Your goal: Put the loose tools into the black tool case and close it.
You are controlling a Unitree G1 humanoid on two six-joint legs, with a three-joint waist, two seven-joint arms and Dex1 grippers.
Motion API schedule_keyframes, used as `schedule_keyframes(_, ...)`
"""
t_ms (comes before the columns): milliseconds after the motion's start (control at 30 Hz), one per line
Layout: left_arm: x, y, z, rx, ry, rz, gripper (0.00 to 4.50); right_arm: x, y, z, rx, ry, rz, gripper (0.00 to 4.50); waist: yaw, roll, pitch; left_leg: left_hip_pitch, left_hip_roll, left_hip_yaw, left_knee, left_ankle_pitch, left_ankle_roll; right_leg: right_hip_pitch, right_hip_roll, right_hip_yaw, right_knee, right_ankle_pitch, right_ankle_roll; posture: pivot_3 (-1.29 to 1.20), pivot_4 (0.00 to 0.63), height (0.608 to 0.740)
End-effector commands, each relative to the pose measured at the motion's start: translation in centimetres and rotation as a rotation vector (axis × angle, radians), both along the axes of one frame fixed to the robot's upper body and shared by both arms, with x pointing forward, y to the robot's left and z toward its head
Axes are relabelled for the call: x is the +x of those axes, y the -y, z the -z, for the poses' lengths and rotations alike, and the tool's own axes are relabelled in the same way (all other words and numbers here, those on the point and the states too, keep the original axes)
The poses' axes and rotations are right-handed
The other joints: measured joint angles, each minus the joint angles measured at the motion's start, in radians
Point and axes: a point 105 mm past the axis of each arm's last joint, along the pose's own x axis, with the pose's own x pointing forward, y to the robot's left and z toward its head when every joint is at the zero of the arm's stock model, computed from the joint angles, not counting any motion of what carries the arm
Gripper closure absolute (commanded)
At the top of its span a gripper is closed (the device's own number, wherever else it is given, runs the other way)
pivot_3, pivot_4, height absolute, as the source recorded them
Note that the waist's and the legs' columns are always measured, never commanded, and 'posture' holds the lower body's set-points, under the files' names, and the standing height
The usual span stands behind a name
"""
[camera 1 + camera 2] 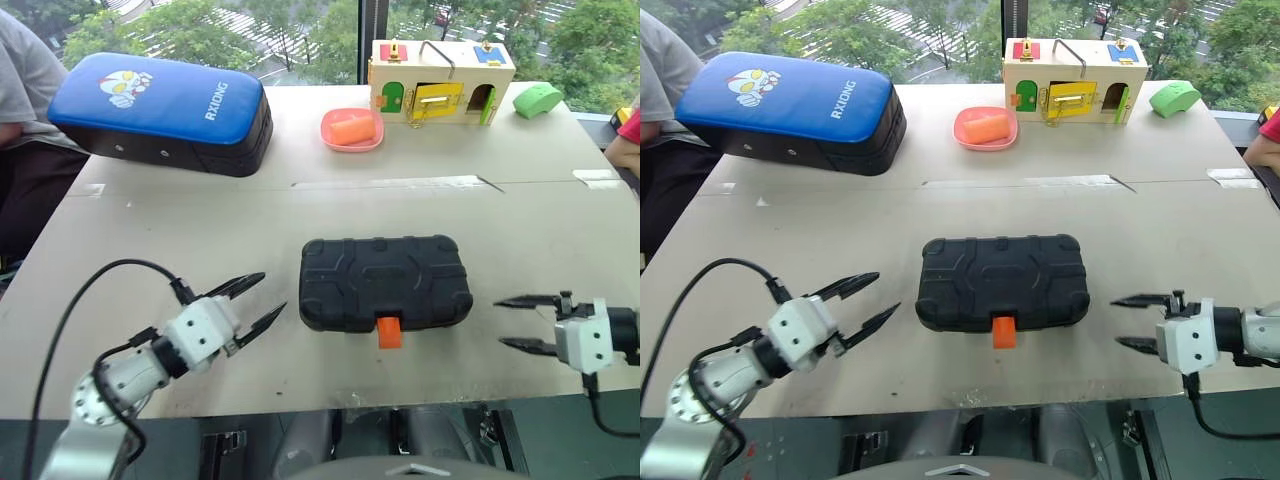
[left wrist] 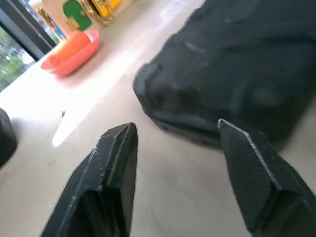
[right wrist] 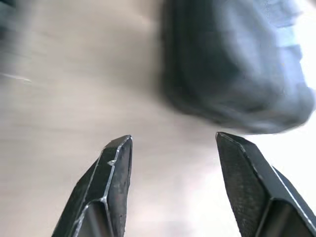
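Note:
The black tool case (image 1: 385, 282) lies shut on the table's middle, ribbed shell up, its orange latch (image 1: 389, 331) at the near edge. The loose tools are out of view. My left gripper (image 1: 262, 300) hovers just left of the case, open and empty, fingers pointing at the case's left end (image 2: 163, 94). On the case's other side my right gripper (image 1: 507, 322) is open too, with nothing between its fingers, a short gap from the right end (image 3: 232, 64).
A blue-topped padded bag (image 1: 165, 110) lies at the back left. At the back stand a pink dish (image 1: 350, 130) with an orange piece, a wooden latch box (image 1: 440, 80) and a green object (image 1: 537, 98). People sit at both table sides.

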Motion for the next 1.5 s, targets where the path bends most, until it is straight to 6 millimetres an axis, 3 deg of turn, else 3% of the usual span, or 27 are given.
schedule_keyframes(33, 0.9, -2.3, 0.2, -0.012, -0.082, -0.082, 1.77, -1.0, -0.6, -0.7, 0.055, -0.13, 0.002, 2.01, 0.006, 0.0, 0.0, 0.0, 0.0, 0.0, 0.0, 0.0, 0.0, 0.0, 0.0, 0.0, 0.0, 0.0, -0.001, 0.0, 0.15, 0.735)
schedule_keyframes(100, 2.5, -3.5, 0.8, -0.059, -0.154, -0.134, 1.69, -1.5, -1.4, -0.6, 0.094, -0.205, 0.013, 2.73, 0.019, 0.002, 0.0, 0.0, 0.0, -0.001, 0.001, 0.0, 0.0, 0.0, 0.0, -0.001, 0.0, 0.0, 0.0, 0.0, 0.15, 0.735)
schedule_keyframes(200, 5.2, -3.7, 0.8, -0.138, -0.229, -0.124, 3.02, -1.2, -2.8, -0.7, 0.153, -0.243, 0.043, 4.34, 0.021, 0.001, 0.0, -0.002, -0.001, -0.005, 0.004, 0.0, 0.0, 0.001, 0.001, -0.006, 0.001, 0.001, 0.002, 0.0, 0.15, 0.735)
schedule_keyframes(233, 6.4, -3.2, 0.8, -0.142, -0.242, -0.09, 3.44, -0.9, -3.3, -0.7, 0.175, -0.249, 0.06, 4.5, 0.02, 0.001, 0.0, -0.002, -0.001, -0.006, 0.004, 0.0, 0.0, 0.001, 0.001, -0.006, 0.001, 0.002, 0.003, 0.0, 0.15, 0.735)
schedule_keyframes(300, 8.6, -2.1, 0.7, -0.149, -0.273, -0.026, 4.45, -0.3, -4.0, -0.4, 0.191, -0.261, 0.084, 4.5, 0.021, 0.0, 0.0, -0.003, -0.002, -0.007, 0.005, 0.0, 0.0, 0.001, 0.0, -0.007, 0.001, 0.002, 0.003, 0.0, 0.15, 0.735)
schedule_keyframes(500, 14.8, 1.9, 0.0, -0.147, -0.268, 0.102, 4.45, 1.6, -5.0, 1.2, 0.176, -0.24, 0.135, 4.5, 0.017, -0.001, -0.001, -0.007, -0.004, -0.008, 0.005, 0.004, -0.006, -0.003, 0.001, -0.008, 0.0, 0.002, 0.003, 0.0, 0.15, 0.735)
schedule_keyframes(600, 16.5, 3.4, 0.2, -0.146, -0.294, 0.134, 4.45, 2.4, -5.3, 1.5, 0.176, -0.219, 0.144, 4.5, 0.012, -0.002, -0.001, -0.01, -0.004, -0.006, 0.005, 0.004, -0.007, -0.007, 0.001, -0.008, 0.001, 0.002, 0.004, 0.0, 0.15, 0.735)
schedule_keyframes(700, 16.2, 5.7, 1.2, -0.108, -0.371, 0.244, 4.45, 4.0, -5.0, 1.5, 0.178, -0.156, 0.191, 4.5, 0.009, -0.002, 0.0, -0.01, -0.004, -0.005, 0.005, 0.004, -0.007, -0.009, 0.002, -0.007, 0.002, 0.002, 0.004, 0.0, 0.15, 0.735)
schedule_keyframes(800, 14.1, 7.5, 2.2, -0.065, -0.46, 0.385, 4.45, 6.5, -4.2, 1.2, 0.183, -0.057, 0.276, 4.5, -0.004, -0.003, 0.0, -0.011, -0.004, -0.004, 0.006, 0.004, -0.007, -0.01, 0.002, -0.006, 0.004, 0.002, 0.004, 0.0, 0.15, 0.735)
schedule_keyframes(933, 11.1, 8.1, 2.5, -0.028, -0.556, 0.486, 4.45, 9.1, -3.0, 1.0, 0.213, -0.011, 0.39, 4.5, -0.011, -0.003, 0.0, -0.01, -0.004, -0.002, 0.007, 0.004, -0.007, -0.009, 0.002, -0.004, 0.005, 0.002, 0.004, 0.0, 0.15, 0.735)
schedule_keyframes(1033, 10.2, 8.5, 1.2, -0.073, -0.546, 0.484, 4.45, 9.8, -2.4, 1.1, 0.224, -0.016, 0.43, 4.5, -0.008, -0.003, 0.0, -0.011, -0.003, -0.004, 0.007, 0.004, -0.007, -0.01, 0.002, -0.002, 0.004, 0.002, 0.004, 0.0, 0.15, 0.735)
schedule_keyframes(1167, 10.6, 8.3, -2.4, -0.236, -0.531, 0.428, 4.45, 9.3, -1.1, -0.6, 0.268, -0.021, 0.458, 4.5, 0.002, -0.002, 0.0, -0.021, -0.003, -0.008, 0.012, 0.004, -0.007, -0.017, 0.002, -0.006, 0.007, 0.002, 0.004, 0.0, 0.15, 0.735)
schedule_keyframes(1300, 10.5, 9.6, -5.3, -0.324, -0.572, 0.475, 4.45, 7.0, -1.3, -4.2, 0.421, -0.128, 0.44, 4.5, 0.018, -0.002, 0.0, -0.023, -0.004, -0.008, 0.016, 0.004, -0.007, -0.018, 0.001, -0.007, 0.009, 0.002, 0.004, 0.0, 0.15, 0.735)
schedule_keyframes(1400, 10.3, 11.8, -4.1, -0.2, -0.542, 0.507, 4.45, 5.0, -2.4, -5.9, 0.482, -0.232, 0.402, 4.5, 0.016, -0.001, 0.0, -0.022, -0.004, -0.009, 0.016, 0.004, -0.007, -0.017, 0.001, -0.007, 0.009, 0.002, 0.004, 0.0, 0.15, 0.735)
schedule_keyframes(1500, 10.3, 13.8, -2.0, -0.122, -0.544, 0.531, 4.45, 3.5, -3.8, -5.4, 0.467, -0.294, 0.367, 4.5, 0.017, -0.002, 0.0, -0.021, -0.004, -0.009, 0.015, 0.004, -0.007, -0.015, 0.001, -0.007, 0.008, 0.002, 0.004, 0.0, 0.15, 0.735)
